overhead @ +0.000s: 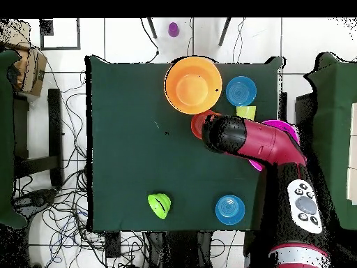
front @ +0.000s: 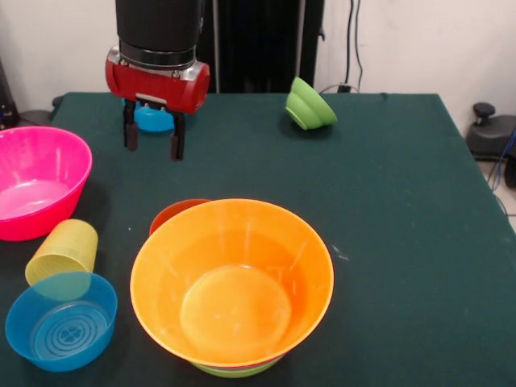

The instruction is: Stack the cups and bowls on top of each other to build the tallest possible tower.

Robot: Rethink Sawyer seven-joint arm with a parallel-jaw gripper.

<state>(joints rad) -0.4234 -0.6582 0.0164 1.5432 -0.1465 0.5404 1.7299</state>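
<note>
The tower stands at the front: a big orange bowl nested on a lime-green bowl, with a thin reddish rim between them. A red-orange bowl sits just behind it. The yellow ribbed cup lies on its side against a small blue bowl. A big pink bowl stands at the left. My gripper hangs open and empty above the table. A second blue bowl shows behind it. In the overhead view the arm hides the gripper.
A lime-green bowl lies tipped on its side at the back, just right of centre in the front view. The dark green table ends in edges on all sides. Cables and black equipment lie on the floor around it.
</note>
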